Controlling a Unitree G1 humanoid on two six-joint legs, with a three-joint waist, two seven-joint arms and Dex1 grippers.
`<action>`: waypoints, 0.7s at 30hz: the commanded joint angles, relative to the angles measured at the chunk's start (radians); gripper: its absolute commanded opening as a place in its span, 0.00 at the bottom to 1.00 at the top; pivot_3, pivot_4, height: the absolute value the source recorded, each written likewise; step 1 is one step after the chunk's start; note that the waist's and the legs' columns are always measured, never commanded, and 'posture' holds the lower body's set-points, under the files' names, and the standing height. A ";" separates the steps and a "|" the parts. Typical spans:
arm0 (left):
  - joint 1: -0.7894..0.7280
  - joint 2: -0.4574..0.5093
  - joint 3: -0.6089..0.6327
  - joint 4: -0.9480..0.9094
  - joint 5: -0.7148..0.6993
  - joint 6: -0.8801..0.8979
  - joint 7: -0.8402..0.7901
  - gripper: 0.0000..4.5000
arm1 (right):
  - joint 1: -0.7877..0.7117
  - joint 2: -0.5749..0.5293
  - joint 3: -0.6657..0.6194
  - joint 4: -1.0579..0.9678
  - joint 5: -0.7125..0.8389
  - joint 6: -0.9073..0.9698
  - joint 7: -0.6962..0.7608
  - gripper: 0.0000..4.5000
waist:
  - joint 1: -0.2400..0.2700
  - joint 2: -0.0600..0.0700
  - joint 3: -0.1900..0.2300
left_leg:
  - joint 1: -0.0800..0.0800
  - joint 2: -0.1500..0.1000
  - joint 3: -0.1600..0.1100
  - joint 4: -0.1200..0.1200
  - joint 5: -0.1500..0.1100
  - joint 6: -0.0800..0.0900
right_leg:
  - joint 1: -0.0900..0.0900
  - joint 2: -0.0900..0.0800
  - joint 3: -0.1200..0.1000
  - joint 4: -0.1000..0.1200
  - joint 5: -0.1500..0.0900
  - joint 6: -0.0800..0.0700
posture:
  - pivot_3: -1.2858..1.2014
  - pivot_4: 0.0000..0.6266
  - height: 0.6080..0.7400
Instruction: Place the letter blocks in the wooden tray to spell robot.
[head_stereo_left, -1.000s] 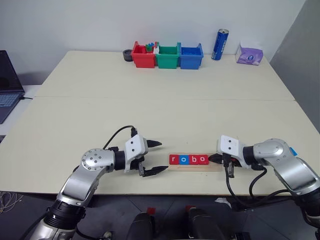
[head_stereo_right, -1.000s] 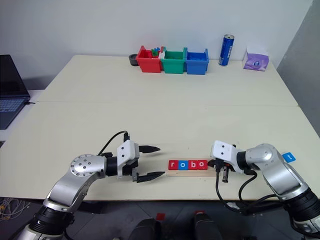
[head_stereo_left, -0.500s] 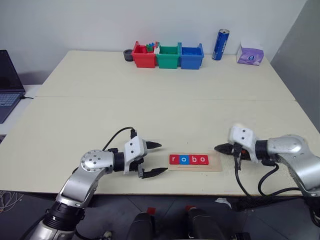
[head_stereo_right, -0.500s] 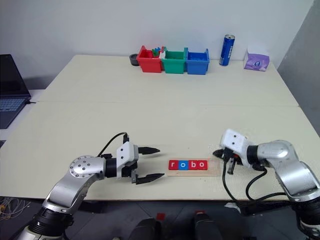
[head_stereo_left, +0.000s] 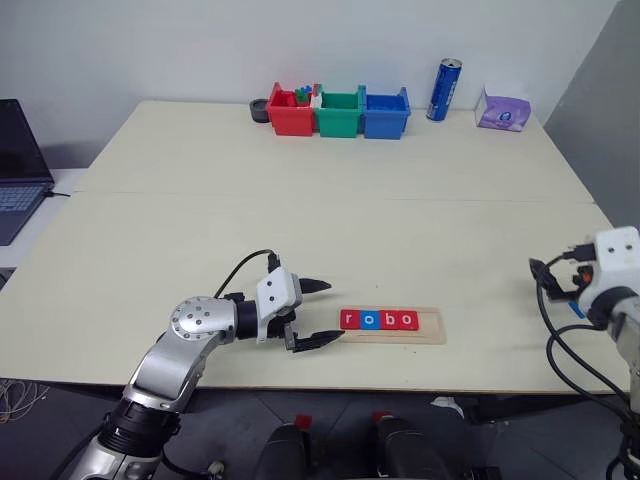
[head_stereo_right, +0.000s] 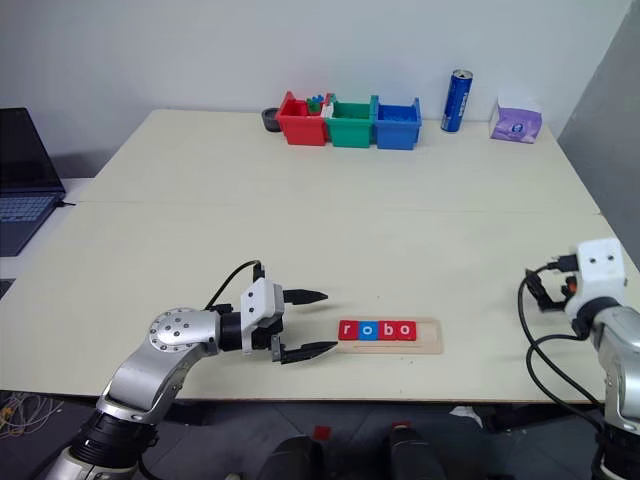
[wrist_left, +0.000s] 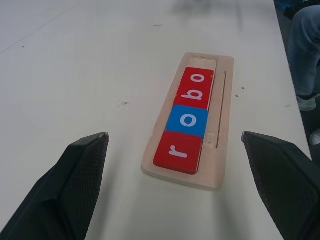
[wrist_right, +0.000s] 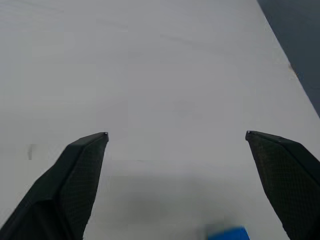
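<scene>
The wooden tray (head_stereo_left: 432, 326) lies near the table's front edge. Four letter blocks (head_stereo_left: 377, 320) sit in it from its left end, red, blue, red, red, reading r, o, b, o (wrist_left: 188, 121); bare wood shows at its right end. My left gripper (head_stereo_left: 329, 312) is open just left of the tray, its fingers pointing at it without touching. My right gripper (wrist_right: 176, 133) is open over bare table near the right edge, far from the tray. A small blue flat piece (wrist_right: 227, 233) lies on the table close under it; I cannot read a letter on it.
Red (head_stereo_left: 289, 113), green (head_stereo_left: 336, 113) and blue (head_stereo_left: 384, 113) bins stand at the back, with a blue can (head_stereo_left: 441, 89) and a purple tissue pack (head_stereo_left: 500, 111) to their right. A laptop (head_stereo_left: 15, 170) sits off the left edge. A person's legs show beyond the table's front edge.
My right gripper has swung from the tray's right end out to the table's right edge and gone from shut to open. The left gripper and the tiles have stayed put.
</scene>
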 joint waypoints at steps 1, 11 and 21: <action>-0.013 -0.002 -0.008 -0.017 -0.004 -0.014 -0.008 1.00 | 0.038 -0.029 -0.057 0.003 0.035 0.010 0.031 1.00 | -0.002 0.001 0.000 | 0.000 0.000 0.000 0.000 0.000 0.000 | 0.000 0.000 0.000 0.000 -0.001 0.002 | 0.52 0.24 1.00; -0.023 0.002 -0.014 -0.020 -0.002 -0.010 -0.014 1.00 | -0.016 -0.132 -0.078 0.285 0.087 0.001 0.101 1.00 | -0.004 0.001 -0.001 | 0.002 -0.001 0.004 0.000 0.000 0.000 | 0.000 0.001 0.000 0.000 -0.001 0.003 | 0.52 0.24 1.00; -0.018 0.008 -0.009 -0.032 -0.003 0.001 -0.006 1.00 | -0.065 -0.164 -0.072 0.412 0.164 0.071 0.150 0.80 | -0.004 0.001 -0.001 | 0.002 -0.001 0.004 0.000 0.000 0.000 | 0.000 0.001 0.001 0.000 -0.001 0.003 | 0.52 0.24 1.00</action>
